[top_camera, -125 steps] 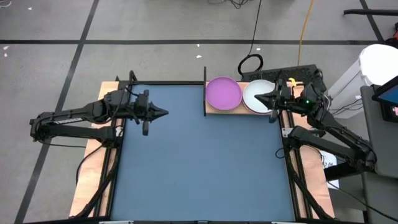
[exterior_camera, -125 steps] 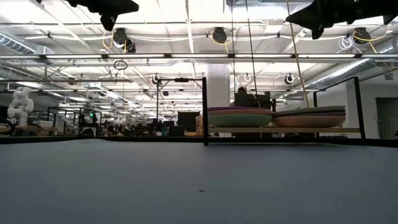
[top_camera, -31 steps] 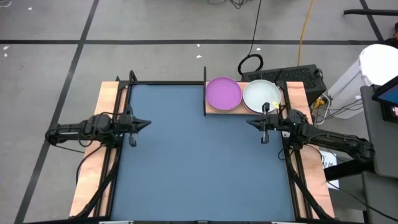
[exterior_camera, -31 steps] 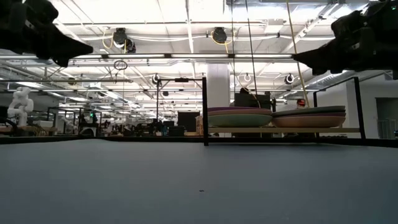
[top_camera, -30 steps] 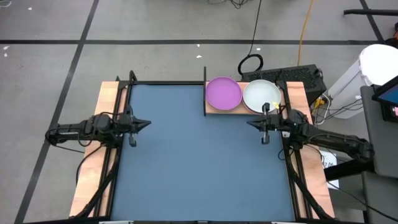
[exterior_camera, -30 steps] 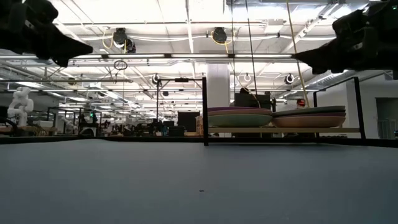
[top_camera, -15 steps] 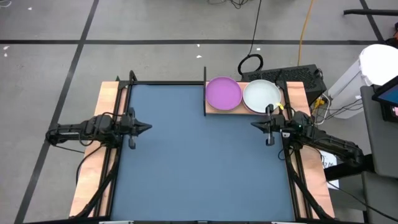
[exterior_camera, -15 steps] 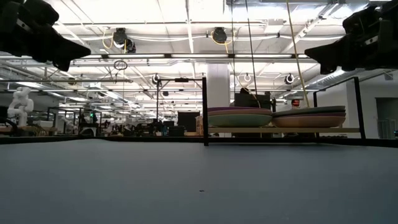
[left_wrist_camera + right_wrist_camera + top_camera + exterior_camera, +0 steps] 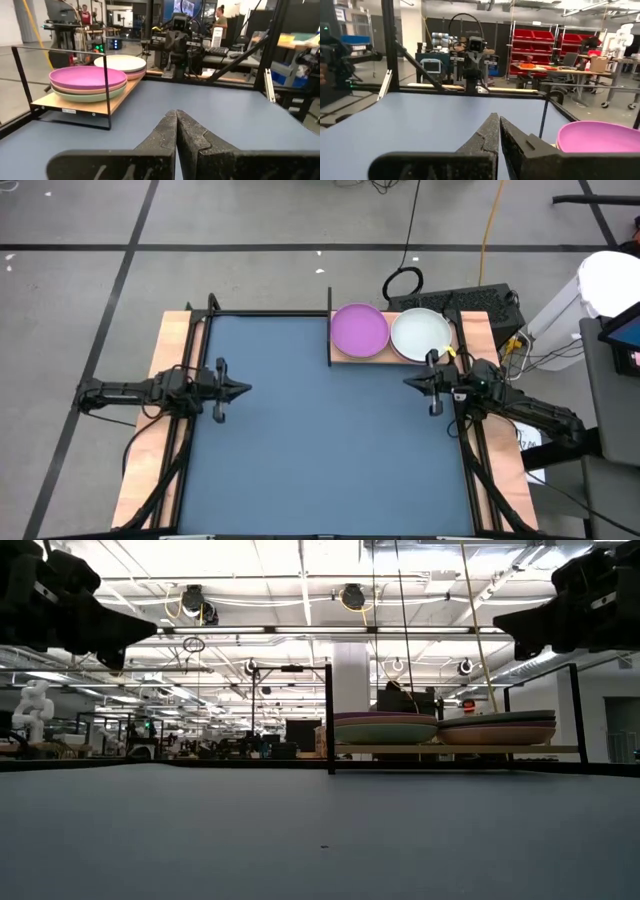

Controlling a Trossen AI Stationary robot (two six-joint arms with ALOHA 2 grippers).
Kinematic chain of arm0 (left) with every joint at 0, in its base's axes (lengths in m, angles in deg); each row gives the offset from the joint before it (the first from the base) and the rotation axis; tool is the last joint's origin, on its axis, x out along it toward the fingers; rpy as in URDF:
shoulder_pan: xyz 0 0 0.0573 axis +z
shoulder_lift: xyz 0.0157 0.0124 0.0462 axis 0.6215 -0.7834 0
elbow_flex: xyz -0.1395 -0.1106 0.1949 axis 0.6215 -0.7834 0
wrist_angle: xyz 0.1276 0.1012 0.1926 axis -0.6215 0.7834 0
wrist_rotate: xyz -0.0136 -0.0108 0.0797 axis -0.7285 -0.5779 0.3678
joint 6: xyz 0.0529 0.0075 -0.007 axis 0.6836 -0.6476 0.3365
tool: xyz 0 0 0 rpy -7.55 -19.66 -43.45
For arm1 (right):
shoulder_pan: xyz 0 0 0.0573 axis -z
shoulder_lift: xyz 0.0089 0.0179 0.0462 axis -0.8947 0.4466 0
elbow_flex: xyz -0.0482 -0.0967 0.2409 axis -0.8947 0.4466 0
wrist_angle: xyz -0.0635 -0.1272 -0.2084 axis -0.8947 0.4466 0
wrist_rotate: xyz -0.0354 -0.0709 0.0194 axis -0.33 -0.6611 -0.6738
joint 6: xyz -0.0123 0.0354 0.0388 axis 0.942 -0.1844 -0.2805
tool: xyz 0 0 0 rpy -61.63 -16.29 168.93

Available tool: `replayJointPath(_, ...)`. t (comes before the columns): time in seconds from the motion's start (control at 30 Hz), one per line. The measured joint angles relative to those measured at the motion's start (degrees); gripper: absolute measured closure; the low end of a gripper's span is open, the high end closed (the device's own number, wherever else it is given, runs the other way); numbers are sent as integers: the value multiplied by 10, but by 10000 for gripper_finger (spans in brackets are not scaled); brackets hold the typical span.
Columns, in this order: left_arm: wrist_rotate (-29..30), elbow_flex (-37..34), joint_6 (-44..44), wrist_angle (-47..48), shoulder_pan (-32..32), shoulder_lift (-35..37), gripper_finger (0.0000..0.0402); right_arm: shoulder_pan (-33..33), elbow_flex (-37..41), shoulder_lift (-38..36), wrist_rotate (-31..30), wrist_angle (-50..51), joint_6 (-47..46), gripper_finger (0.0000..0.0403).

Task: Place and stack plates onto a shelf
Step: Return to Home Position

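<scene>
Both end effectors had their fingers pressed together with nothing between them. The left end effector (image 9: pixel 243 389) hung over the left edge of the dark-blue mat (image 9: pixel 320 450), pointing inward across the desk (image 9: pixel 148 442). The right end effector (image 9: pixel 408 381) hung over the mat's right edge, pointing back toward it, just in front of the shelf (image 9: pixel 341 359). Each wrist view showed its own fingers (image 9: pixel 167 131) (image 9: pixel 487 131) meeting at the tips, with the opposite arm far across the mat. The shelf sat at the mat's far right corner, its black rail (image 9: pixel 329 326) at the end nearer the middle of the desk. The shelf held two stacks side by side. A purple plate (image 9: pixel 360 329) topped the stack next to the rail, and a whitish plate (image 9: pixel 421 333) topped the stack beyond it. In the left wrist view a pale green plate (image 9: pixel 91 96) showed at the bottom of the purple-topped stack, and a pink plate (image 9: pixel 134 75) showed under the whitish one. The low view had both stacks resting level on the board, well apart from the arms at the upper corners. Beyond the desk, a cable loop (image 9: pixel 403 283) lay on the floor behind the shelf. A person (image 9: pixel 219 21) stood among equipment in the room. Red racks (image 9: pixel 535 44) lined the wall in the right wrist view.
</scene>
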Motion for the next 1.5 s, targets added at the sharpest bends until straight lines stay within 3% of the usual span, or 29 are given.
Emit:
replayJointPath(0.8, 1, 0, -21, 1, -1, 0, 399, -164, 0, 0, -120, 8, -34, 403)
replayJointPath(0.93, -10, 0, -19, 2, -11, 0, 399, -171, 0, 0, -120, 20, -39, 403)
replayJointPath(1.2, -9, -1, -8, 2, -59, 0, 399, -171, 0, 1, -120, 20, 51, 403)
replayJointPath(1.5, 15, -1, 45, -3, -75, 0, 399, -171, 0, 1, -119, 20, 49, 403)
